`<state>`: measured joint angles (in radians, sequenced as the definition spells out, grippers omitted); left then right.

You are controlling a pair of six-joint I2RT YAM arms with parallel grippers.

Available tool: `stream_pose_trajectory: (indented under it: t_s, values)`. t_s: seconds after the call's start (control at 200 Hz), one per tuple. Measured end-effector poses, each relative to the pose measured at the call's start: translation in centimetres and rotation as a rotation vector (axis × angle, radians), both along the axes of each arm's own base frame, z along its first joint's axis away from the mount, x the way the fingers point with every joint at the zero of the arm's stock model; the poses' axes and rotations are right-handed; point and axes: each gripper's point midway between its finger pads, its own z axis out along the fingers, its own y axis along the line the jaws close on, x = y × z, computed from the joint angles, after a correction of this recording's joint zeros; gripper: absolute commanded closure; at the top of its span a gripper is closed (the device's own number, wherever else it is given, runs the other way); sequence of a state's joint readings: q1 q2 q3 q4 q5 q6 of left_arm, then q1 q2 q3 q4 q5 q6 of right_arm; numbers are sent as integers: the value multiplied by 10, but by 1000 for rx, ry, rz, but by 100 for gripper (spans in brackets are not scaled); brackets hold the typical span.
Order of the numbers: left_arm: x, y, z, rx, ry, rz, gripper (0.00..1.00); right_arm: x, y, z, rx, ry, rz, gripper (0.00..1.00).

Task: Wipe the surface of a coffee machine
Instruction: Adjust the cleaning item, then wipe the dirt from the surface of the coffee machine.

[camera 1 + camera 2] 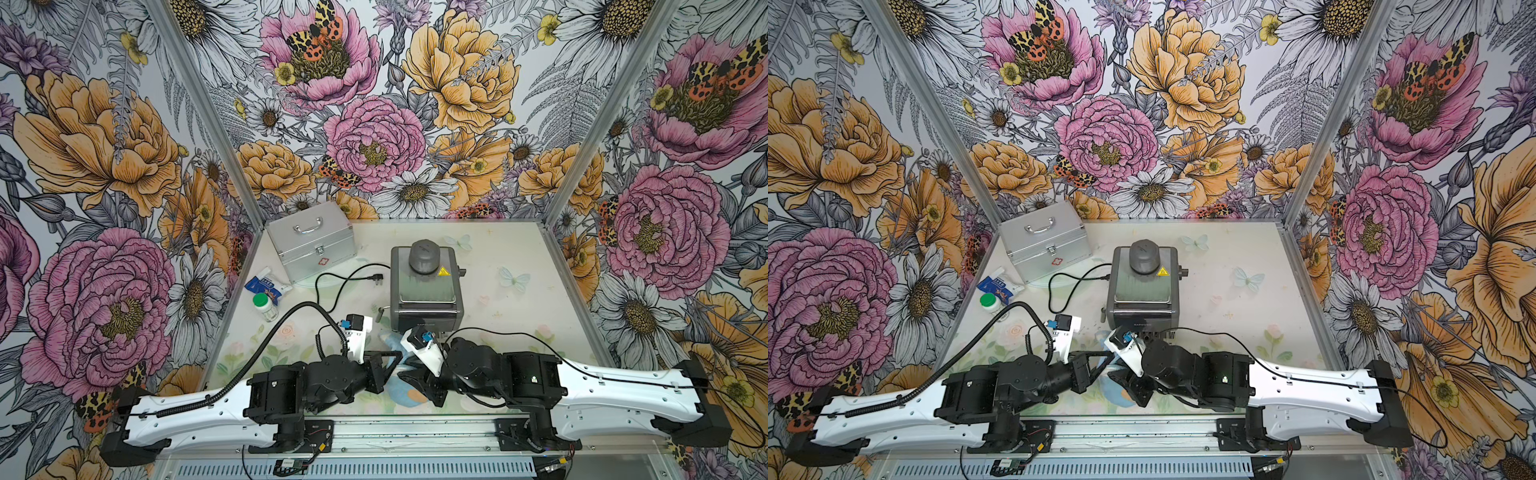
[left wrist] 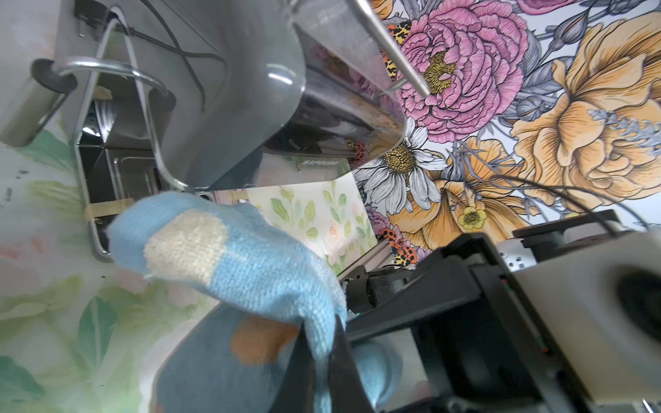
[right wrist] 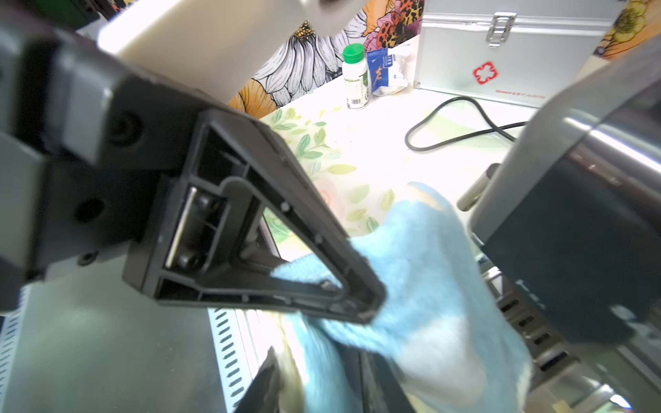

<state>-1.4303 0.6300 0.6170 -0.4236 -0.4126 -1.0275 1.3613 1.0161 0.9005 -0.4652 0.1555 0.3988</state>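
Light-blue knitted cloth (image 2: 272, 271) being gripped where 2 grippers are meeting, in front of the coffee machine (image 1: 426, 286).

The cloth is being pinched by the left gripper (image 2: 323, 357), whose jaws are closed tight on a fold. The right gripper (image 3: 322, 389) is being held just beside it with cloth lying between its fingers; those jaws are parted and opening, not clamping. The coffee machine is standing mid-tabletop (image 1: 519, 316), just behind both grippers, its black cord (image 1: 332, 286) trailing toward the aluminium case (image 1: 311, 241) at the far left.

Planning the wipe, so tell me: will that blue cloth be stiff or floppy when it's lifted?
Likely floppy: the blue cloth bunches in soft folds at the left gripper. Probably light and easy to grip too, since its knit looks thin and fuzzy rather than slick.
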Motion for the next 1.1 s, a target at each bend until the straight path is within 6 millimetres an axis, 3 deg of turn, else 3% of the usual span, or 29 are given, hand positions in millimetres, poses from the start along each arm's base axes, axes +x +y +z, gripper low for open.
stream_pose_trajectory:
  t_s: [0.13, 0.28, 0.365, 0.485, 0.605, 0.73, 0.871, 1.011, 1.101]
  values:
    - [-3, 16, -35, 90, -12, 15, 100, 25, -32, 11, -3, -45, -152, 62]
    - [3, 32, -61, 133, -36, 81, 100, 41, -69, 28, 15, -103, -279, 61]
    - [9, 41, -67, 129, -53, 124, 100, 51, -86, 43, 33, -129, -347, 61]
    - [18, 53, -61, 63, -86, 194, 100, 72, -100, 69, 45, -181, -442, 61]
    - [26, 61, -63, -8, -111, 248, 100, 98, -105, 96, 34, -235, -524, 58]
    - [32, 61, -68, 16, -129, 274, 100, 128, -104, 110, -21, -273, -578, 47]
    - [44, 56, -66, 31, -151, 313, 100, 155, -90, 111, -88, -289, -576, 37]
    - [71, 51, -74, 58, -133, 382, 100, 178, -77, 104, -109, -275, -555, 37]
    - [78, 38, -84, 95, -130, 369, 100, 193, -74, 101, -99, -263, -562, 36]
